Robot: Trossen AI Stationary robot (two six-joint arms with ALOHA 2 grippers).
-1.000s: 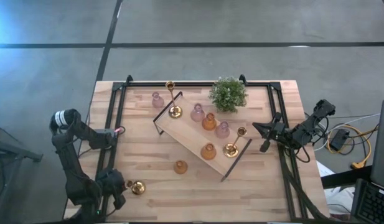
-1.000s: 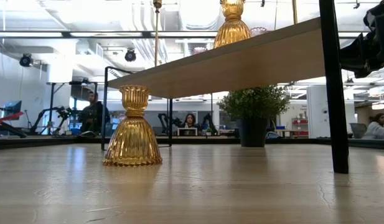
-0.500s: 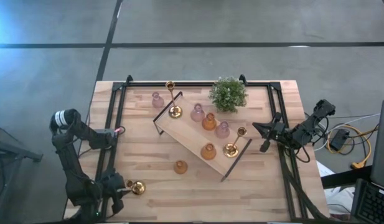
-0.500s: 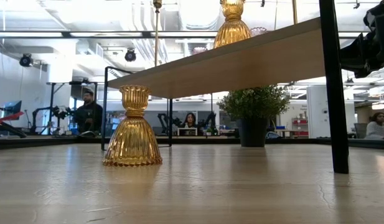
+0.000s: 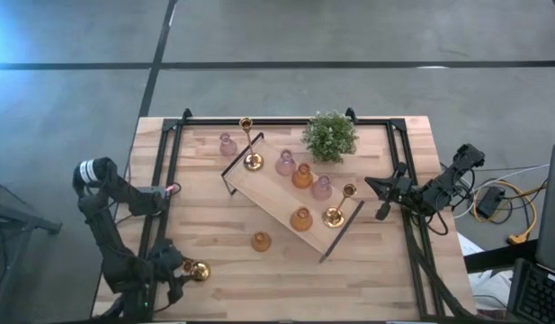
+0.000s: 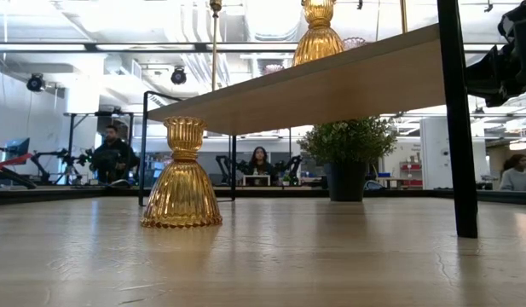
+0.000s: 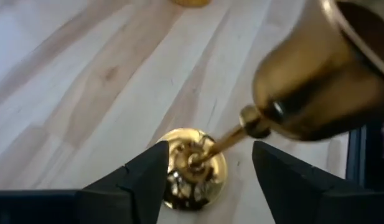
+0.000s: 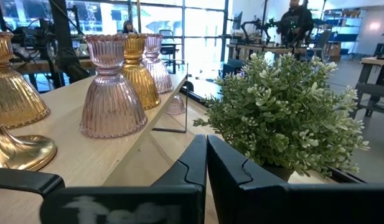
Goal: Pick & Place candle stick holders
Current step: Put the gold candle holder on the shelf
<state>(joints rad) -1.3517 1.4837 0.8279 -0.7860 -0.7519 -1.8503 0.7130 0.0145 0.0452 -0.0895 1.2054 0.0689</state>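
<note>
A shiny gold candle stick holder (image 5: 199, 270) stands upright on its round base (image 7: 195, 167) near the table's near-left corner. My left gripper (image 7: 207, 177) is above it, open, with one finger on each side of the base and stem. An amber holder (image 5: 261, 241) stands alone on the table, and a pink one (image 5: 228, 144) stands at the far left. Several more pink, amber and gold holders stand on the long wooden tray (image 5: 275, 196). My right gripper (image 5: 385, 193) waits shut at the table's right side.
The wooden tray lies aslant across the table's middle on black wire handles (image 5: 230, 171). A green potted plant (image 5: 329, 135) stands at the far edge. A black frame (image 5: 169, 171) runs around the table. Bare wood lies along the near edge (image 5: 331, 288).
My left arm has shifted its pose above the gold holder at the near left. The holder stands where it stood.
</note>
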